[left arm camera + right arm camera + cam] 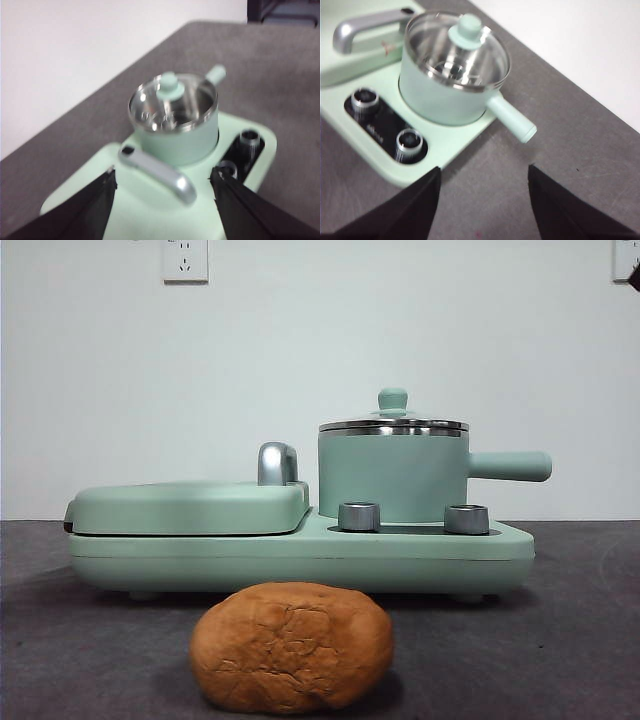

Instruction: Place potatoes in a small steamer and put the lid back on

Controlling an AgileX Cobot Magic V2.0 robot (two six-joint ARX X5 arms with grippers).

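Observation:
The bread roll, a large orange-brown lump with cracked skin, lies on the table in front of the appliance. The small mint-green steamer stands on the right side of the appliance, its side handle pointing right. The glass lid with a mint knob sits on it. My left gripper is open and empty, hovering above the griddle side and looking at the steamer and lid. My right gripper is open and empty, above the table beside the steamer and lid. The bread roll is out of both wrist views.
The mint-green appliance base carries a flat griddle cover with a chrome handle on the left and two steel knobs in front of the steamer. A black arm tip shows at the top right corner.

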